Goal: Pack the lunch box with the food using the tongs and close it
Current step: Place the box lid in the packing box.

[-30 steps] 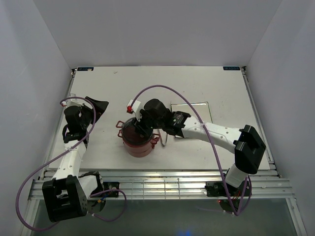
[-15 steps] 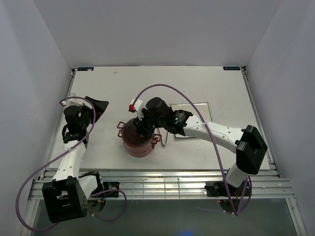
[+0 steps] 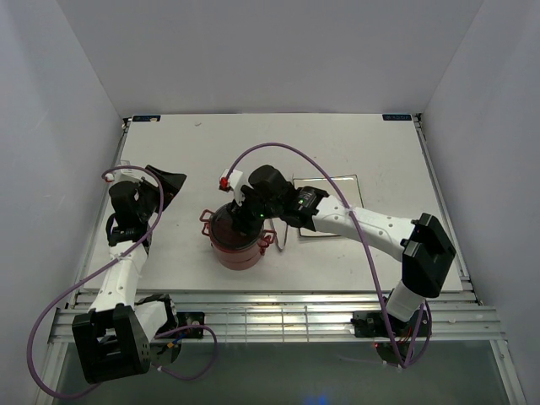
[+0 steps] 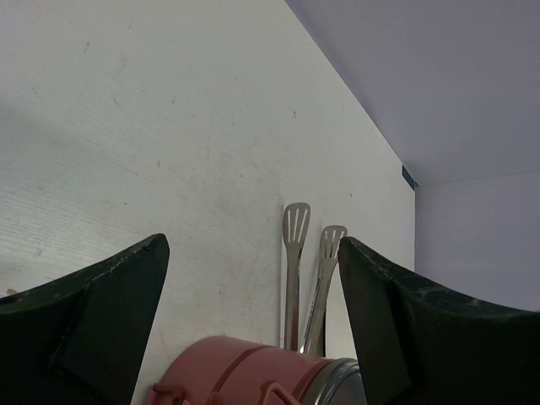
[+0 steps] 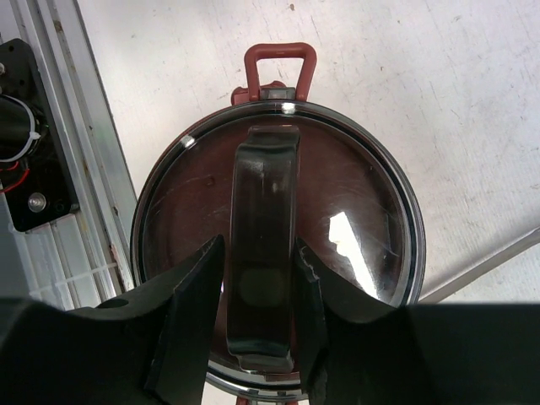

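A robot lab cell: white partition walls [image 3: 270, 51] around a worktable [image 3: 337, 143].

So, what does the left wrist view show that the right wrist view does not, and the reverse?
Only the left wrist view: the slotted tips of the tongs lying on the table beyond the lunch box, and the open left gripper. Only the right wrist view: the cover's handle between the fingers of the right gripper. Both: the lunch box and part of the tongs.

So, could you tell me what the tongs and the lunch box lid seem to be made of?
Tongs: likely polished metal, silvery with slotted tips. Lunch box lid: probably glossy smoked plastic, showing a bright glare patch; red clasp looks matte plastic.
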`<state>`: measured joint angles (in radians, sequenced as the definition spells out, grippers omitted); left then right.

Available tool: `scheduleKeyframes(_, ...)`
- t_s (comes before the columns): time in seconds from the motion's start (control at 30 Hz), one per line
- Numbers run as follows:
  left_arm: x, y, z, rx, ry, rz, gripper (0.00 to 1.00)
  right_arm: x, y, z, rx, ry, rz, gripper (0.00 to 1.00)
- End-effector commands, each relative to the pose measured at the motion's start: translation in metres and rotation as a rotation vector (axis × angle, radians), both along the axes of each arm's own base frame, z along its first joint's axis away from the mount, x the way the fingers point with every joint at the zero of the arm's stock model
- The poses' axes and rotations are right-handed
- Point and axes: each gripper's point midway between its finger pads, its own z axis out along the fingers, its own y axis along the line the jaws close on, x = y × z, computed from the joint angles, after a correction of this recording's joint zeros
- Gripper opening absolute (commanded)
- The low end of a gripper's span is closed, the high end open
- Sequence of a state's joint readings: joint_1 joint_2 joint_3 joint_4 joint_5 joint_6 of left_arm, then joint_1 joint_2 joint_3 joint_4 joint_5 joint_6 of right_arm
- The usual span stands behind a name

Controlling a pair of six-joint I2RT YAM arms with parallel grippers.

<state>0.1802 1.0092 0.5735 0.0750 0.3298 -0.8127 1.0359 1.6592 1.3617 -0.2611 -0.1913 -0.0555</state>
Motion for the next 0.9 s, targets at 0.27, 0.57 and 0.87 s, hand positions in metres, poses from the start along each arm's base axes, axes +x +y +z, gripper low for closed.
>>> scheduleKeyframes(0.27, 0.003, -0.001, 0.021, 0.009, -0.054, -0.007, 0.91, -0.009, 0.007, -0.006, 0.015, 0.059, 0.026, 0.42)
scheduleKeyframes(0.57, 0.001, -0.002, 0.023, 0.008, -0.06, -0.011, 0.91, -0.004, 0.002, -0.014, -0.012, 0.051, -0.013, 0.42)
scheduleKeyframes(0.87, -0.001, -0.006, 0.037, 0.025, -0.091, -0.036, 0.91, 0.002, 0.002, 0.011, 0.004, 0.005, -0.025, 0.54)
